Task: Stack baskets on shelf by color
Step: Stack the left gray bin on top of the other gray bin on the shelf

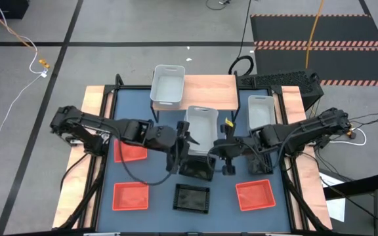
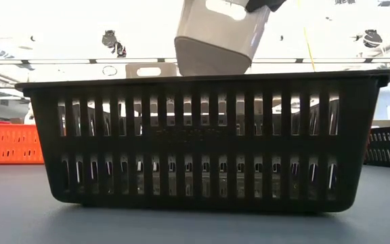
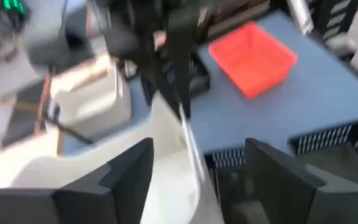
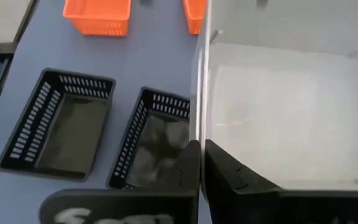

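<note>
White basket [image 1: 201,128] hangs mid-table, right gripper [image 4: 201,163] clenched on its rim per the right wrist view, left gripper [image 3: 197,168] released astride the opposite wall, while the high view shows another white basket [image 1: 167,84] on the wooden shelf [image 1: 209,92], blue table [image 1: 156,177], grey floor beyond.

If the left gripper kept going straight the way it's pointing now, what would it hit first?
Probably the white basket: its wall stands between the open fingers of the left gripper, directly ahead. Beyond it is the right gripper, though depth is hard to judge.
</note>
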